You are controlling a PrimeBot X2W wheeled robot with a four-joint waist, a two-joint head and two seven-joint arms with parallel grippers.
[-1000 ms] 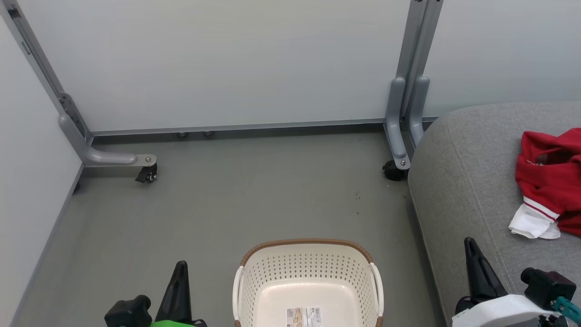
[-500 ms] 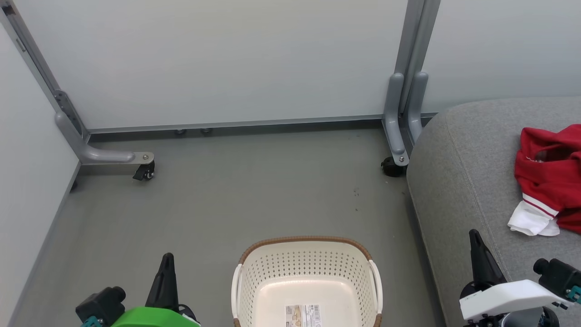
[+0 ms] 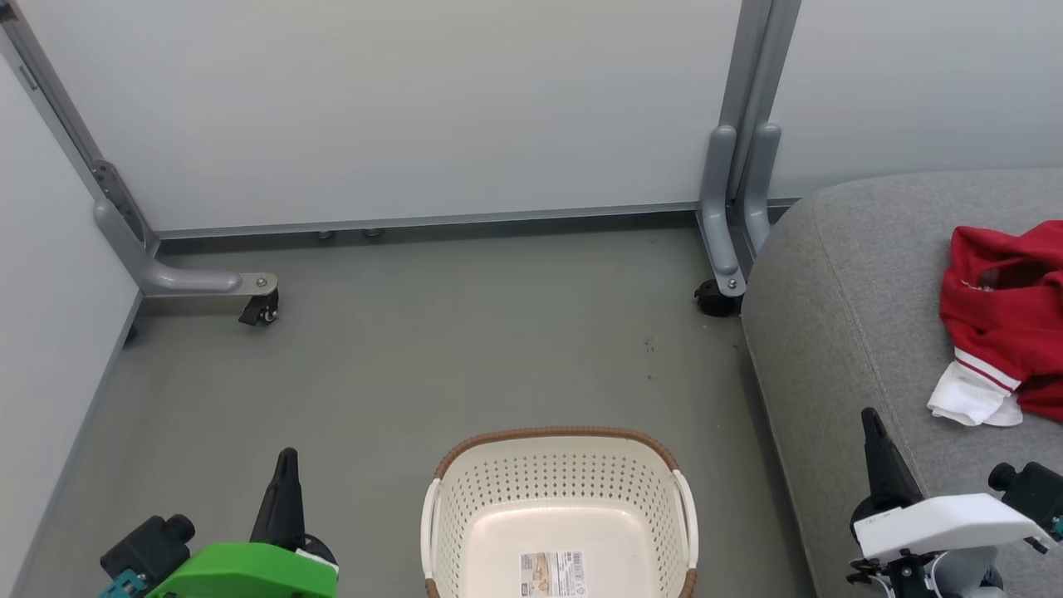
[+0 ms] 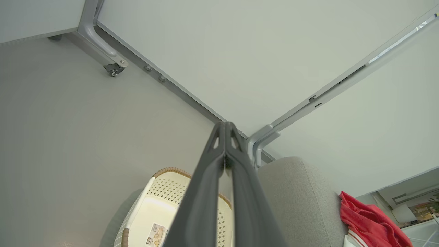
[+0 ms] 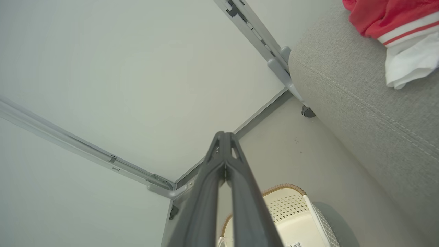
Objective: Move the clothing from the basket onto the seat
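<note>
The basket (image 3: 558, 486) holds no clothing (image 3: 1009, 332) now — the red heap lies on the seat (image 3: 839, 332) at my right. Both my jaws are pressed together, gripping nothing — the job looks finished.

Head view high, looking down, wrist views lower, closer, facing forward, all sharing basket (image 3: 556, 433)

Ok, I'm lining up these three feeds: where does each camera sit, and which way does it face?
Head: on the head, facing down at basket and seat; left gripper and right gripper below.
Left wrist: along its shut fingers, toward the partition.
Right wrist: likewise, along its own shut fingers.
Shared: basket, seat, clothing.
</note>
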